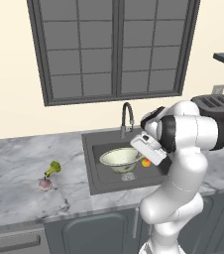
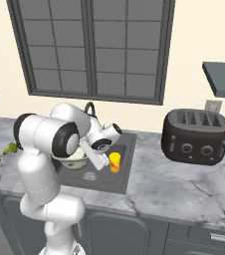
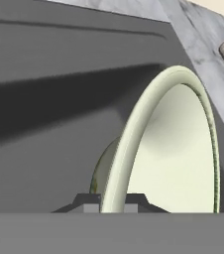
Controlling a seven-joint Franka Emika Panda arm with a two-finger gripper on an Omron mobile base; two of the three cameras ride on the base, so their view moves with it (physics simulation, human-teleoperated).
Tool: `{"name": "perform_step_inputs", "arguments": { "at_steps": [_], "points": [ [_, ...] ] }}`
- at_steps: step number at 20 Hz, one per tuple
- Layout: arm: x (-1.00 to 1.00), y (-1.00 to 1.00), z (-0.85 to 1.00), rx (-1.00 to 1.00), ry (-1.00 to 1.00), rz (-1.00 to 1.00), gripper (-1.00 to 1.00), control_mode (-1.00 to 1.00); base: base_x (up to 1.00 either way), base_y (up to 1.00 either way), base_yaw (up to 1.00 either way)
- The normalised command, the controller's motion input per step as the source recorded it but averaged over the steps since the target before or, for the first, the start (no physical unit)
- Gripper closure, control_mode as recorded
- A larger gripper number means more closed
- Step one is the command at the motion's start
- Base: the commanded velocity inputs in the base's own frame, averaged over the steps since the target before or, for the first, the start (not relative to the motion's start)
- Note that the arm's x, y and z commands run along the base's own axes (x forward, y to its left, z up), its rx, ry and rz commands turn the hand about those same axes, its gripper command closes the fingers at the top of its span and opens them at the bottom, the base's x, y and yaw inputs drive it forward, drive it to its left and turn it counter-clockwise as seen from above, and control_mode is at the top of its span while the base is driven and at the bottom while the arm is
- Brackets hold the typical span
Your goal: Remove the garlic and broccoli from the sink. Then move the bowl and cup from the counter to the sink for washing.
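The pale cream-green bowl (image 1: 119,158) sits tilted inside the dark sink (image 1: 91,163), over the drain. My gripper (image 3: 111,202) is shut on the bowl's (image 3: 183,149) near rim, one dark fingertip on each side. Whether the bowl rests on the basin floor I cannot tell. The yellow cup (image 2: 114,162) stands upright in the sink's right part, beside my hand; it is partly hidden behind the hand in the left base view (image 1: 145,161). The garlic (image 1: 45,184) and the broccoli (image 1: 53,168) lie on the marble counter (image 1: 15,163) left of the sink.
The dark gooseneck tap (image 1: 127,116) rises behind the basin. A round drain disc (image 1: 128,176) lies on the sink floor. A black toaster (image 2: 196,137) stands on the counter to the right. A window spans the back wall.
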Motion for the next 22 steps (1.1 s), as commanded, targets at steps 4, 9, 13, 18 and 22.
{"name": "perform_step_inputs", "arguments": {
  "at_steps": [4, 9, 13, 18, 22],
  "points": [
    [0.12, 0.01, -0.14, 0.0, -0.03, 0.0, 1.0, -1.0, 0.0, 0.0, 0.0],
    [0.11, 0.0, -0.13, 0.0, 0.0, 0.0, 1.0, -1.0, 0.0, 0.0, 0.0],
    [0.11, 0.0, -0.16, 0.0, 0.0, 0.0, 1.0, -1.0, 0.0, 0.0, 0.0],
    [0.11, 0.0, -0.17, 0.0, 0.0, 0.01, 1.0, -1.0, 0.0, 0.0, 0.0],
    [0.11, -0.01, -0.14, 0.0, 0.0, 0.02, 1.0, -1.0, 0.0, 0.0, 0.0]
  ]
}}
